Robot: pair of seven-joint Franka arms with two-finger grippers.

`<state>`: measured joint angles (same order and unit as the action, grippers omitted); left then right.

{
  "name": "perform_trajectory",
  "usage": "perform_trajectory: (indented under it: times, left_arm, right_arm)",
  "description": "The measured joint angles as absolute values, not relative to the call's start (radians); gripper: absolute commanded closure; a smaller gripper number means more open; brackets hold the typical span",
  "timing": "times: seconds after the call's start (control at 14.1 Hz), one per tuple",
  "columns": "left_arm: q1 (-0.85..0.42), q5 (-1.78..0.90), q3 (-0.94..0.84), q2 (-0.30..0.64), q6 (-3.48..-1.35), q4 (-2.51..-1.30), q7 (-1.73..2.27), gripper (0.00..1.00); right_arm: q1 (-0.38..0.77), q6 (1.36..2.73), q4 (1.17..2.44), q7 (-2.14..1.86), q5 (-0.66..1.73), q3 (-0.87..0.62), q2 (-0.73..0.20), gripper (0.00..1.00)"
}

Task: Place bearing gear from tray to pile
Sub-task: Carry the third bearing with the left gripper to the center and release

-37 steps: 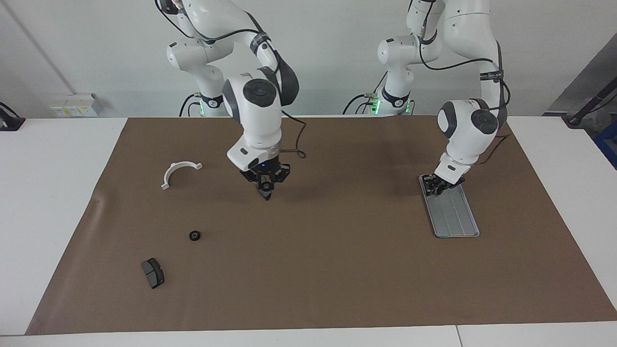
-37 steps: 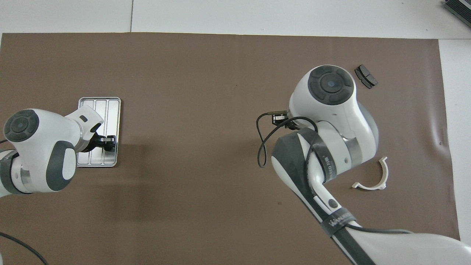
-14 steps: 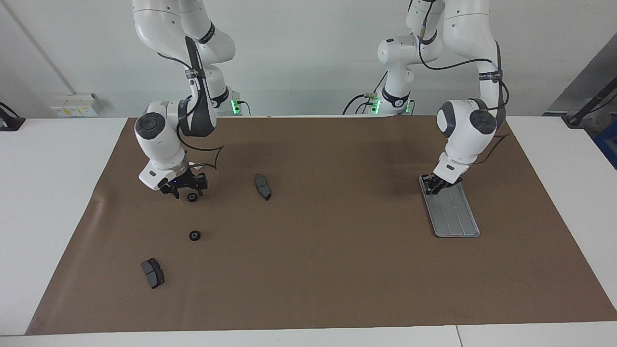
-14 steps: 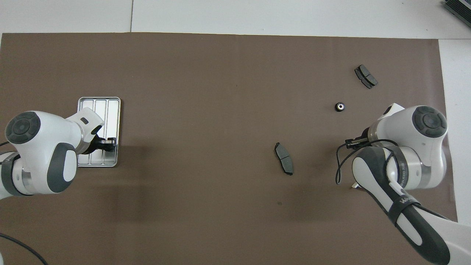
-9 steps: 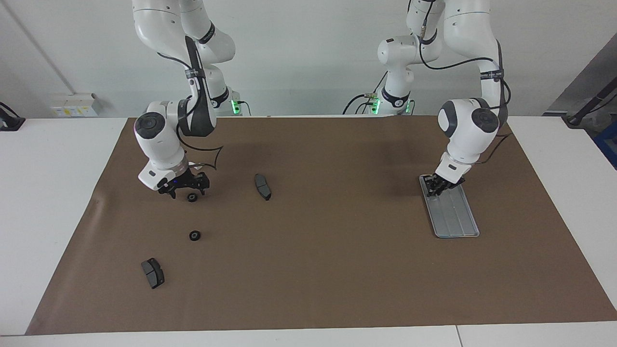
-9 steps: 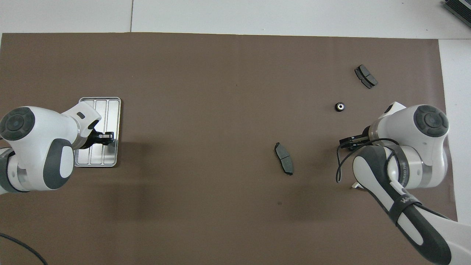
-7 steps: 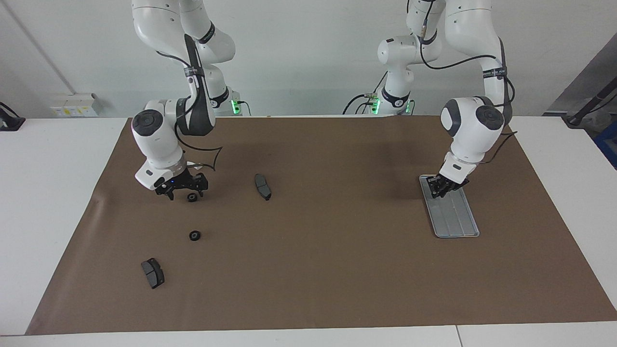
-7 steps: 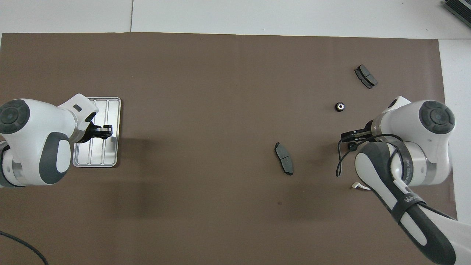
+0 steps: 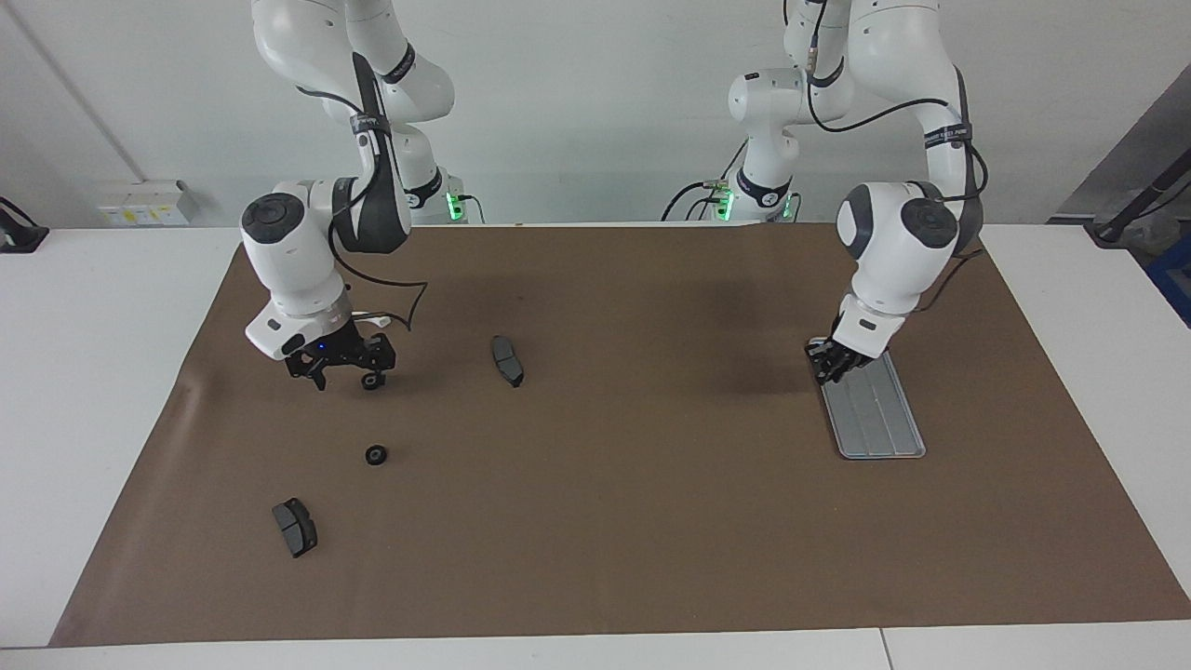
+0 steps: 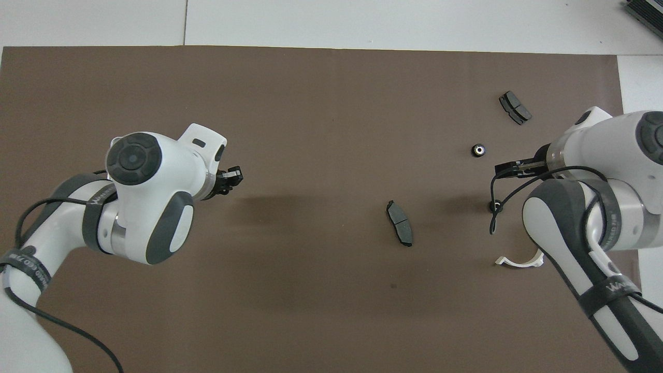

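My right claw [image 9: 343,371] hangs open high up near two gears, which lie on the mat [image 9: 651,521] well apart from the tray [image 9: 879,423], and my left claw [image 9: 828,364], open or shut I cannot tell, is over the mat beside the tray.

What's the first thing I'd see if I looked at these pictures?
Two big white robot arms reaching down to a brown mat. The right gripper is high up near two small black gears at the right arm's end of the table. The left gripper is over the mat beside the silver tray, at the left arm's end of the table.
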<state>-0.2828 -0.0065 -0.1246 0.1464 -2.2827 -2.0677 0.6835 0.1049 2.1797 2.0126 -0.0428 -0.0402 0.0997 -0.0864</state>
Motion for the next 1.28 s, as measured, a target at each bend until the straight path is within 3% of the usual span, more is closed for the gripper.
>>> perform_trajectory:
  times: [0.35, 0.64, 1.06, 1.28]
  left_arm:
    - [-0.512, -0.007, -0.127, 0.150, -2.285, -2.030, 1.005, 0.86]
    - [-0.596, -0.051, -0.126, 0.179, -2.286, -1.943, 1.102, 0.84]
    - [-0.608, -0.072, -0.118, 0.207, -2.286, -1.870, 1.130, 0.57]
    - [-0.608, -0.081, -0.112, 0.221, -2.286, -1.844, 1.135, 0.55]
  right_arm:
    - [0.153, 2.011, 1.899, 0.026, 0.009, 0.078, -0.078, 0.00]
    - [0.239, 1.997, 1.876, 0.150, 0.032, 0.074, -0.093, 0.00]
    - [0.270, 2.026, 1.874, 0.195, 0.032, 0.076, -0.136, 0.00]
    - [0.270, 2.026, 1.874, 0.195, 0.032, 0.076, -0.136, 0.00]
